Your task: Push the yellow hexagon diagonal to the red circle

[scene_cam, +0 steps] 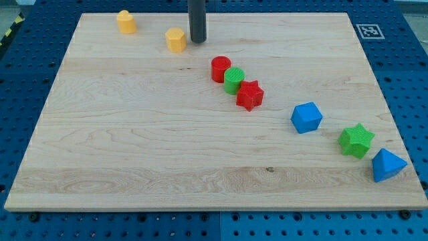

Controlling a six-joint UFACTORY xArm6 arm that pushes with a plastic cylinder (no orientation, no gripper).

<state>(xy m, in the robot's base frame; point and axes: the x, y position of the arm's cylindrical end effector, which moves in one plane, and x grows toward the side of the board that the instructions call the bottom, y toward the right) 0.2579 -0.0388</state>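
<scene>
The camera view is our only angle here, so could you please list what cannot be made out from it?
- Rod above my tip: cut off by the view's top edge.
- Gap between my tip and the yellow hexagon: too small to tell if touching.
- Green cylinder: whether it touches the red circle and red star is unclear.

A plain, straight rod [196, 20] is the only part of the robot in view, entering from the view's top edge. It is dark grey to black, round in section like a smooth cylinder, with a faint lighter sheen running down one side. My tip [196, 41], the rod's lower end, is cut flat and blunt, the same dark colour, with no visible markings, screws or cables.
</scene>
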